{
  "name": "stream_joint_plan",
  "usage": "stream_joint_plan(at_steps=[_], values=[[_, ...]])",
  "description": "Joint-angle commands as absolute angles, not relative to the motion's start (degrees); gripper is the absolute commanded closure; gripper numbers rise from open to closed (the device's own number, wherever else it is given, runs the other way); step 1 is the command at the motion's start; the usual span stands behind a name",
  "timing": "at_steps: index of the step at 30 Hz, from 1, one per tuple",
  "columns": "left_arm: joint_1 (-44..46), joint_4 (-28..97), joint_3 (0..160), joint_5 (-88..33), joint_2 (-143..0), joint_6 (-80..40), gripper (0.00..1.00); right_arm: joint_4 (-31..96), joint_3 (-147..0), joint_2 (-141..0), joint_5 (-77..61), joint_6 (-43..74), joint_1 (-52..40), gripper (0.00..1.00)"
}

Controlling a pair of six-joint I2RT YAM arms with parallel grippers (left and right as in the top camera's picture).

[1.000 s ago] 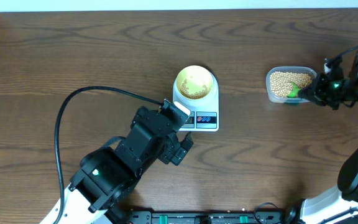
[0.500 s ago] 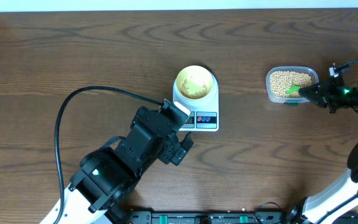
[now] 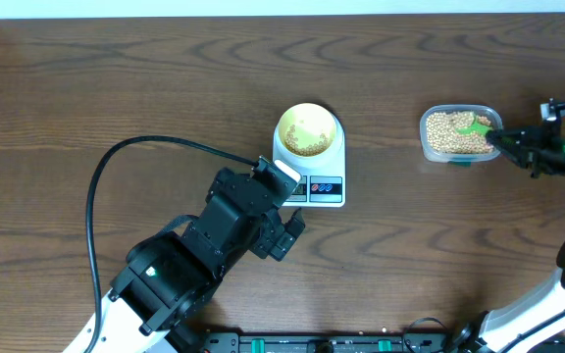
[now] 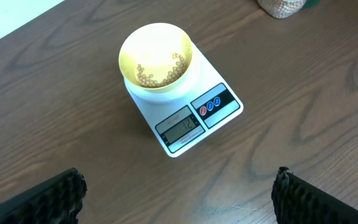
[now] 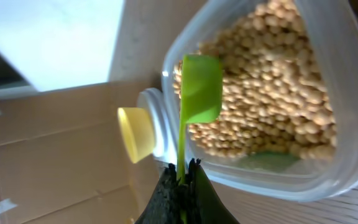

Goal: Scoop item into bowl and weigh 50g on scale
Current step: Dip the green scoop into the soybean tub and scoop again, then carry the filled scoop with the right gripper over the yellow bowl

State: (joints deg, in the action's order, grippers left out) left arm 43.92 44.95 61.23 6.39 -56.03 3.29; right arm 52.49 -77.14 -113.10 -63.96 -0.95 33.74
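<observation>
Right gripper (image 5: 182,182) pinching green scoop (image 5: 201,90), its head over beans (image 5: 272,93) in clear tub (image 5: 278,182), yellow bowl (image 5: 135,134) beyond

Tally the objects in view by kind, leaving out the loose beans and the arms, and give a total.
bowl: 1
scale: 1
tub: 1
scoop: 1
Total: 4

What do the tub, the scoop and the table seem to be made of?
The tub looks like clear glossy plastic: the beans show through its wall. The scoop seems to be smooth green plastic, slightly translucent. The table shows dark wood grain; solid wood or laminate, I cannot tell.
</observation>
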Motion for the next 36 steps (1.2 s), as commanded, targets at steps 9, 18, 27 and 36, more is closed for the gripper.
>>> stream_joint_plan(at_steps=[9,18,27,36], values=[[43.68,44.88,62.96,7.14,-55.72,4.08,0.02,52.73,-77.89,-113.38,-86.48,-2.42,34.57,0.99],[43.68,44.88,62.96,7.14,-55.72,4.08,0.02,52.73,-77.89,-113.38,-89.52,-2.22,29.91,0.99],[43.68,44.88,62.96,7.14,-55.72,4.08,0.02,47.72,-77.89,-113.38,-89.49,0.12,16.19,0.99],[43.68,44.88,62.96,7.14,-55.72,4.08,0.02,23.03,-77.89,-113.38,-89.49,22.39,5.63,0.99]])
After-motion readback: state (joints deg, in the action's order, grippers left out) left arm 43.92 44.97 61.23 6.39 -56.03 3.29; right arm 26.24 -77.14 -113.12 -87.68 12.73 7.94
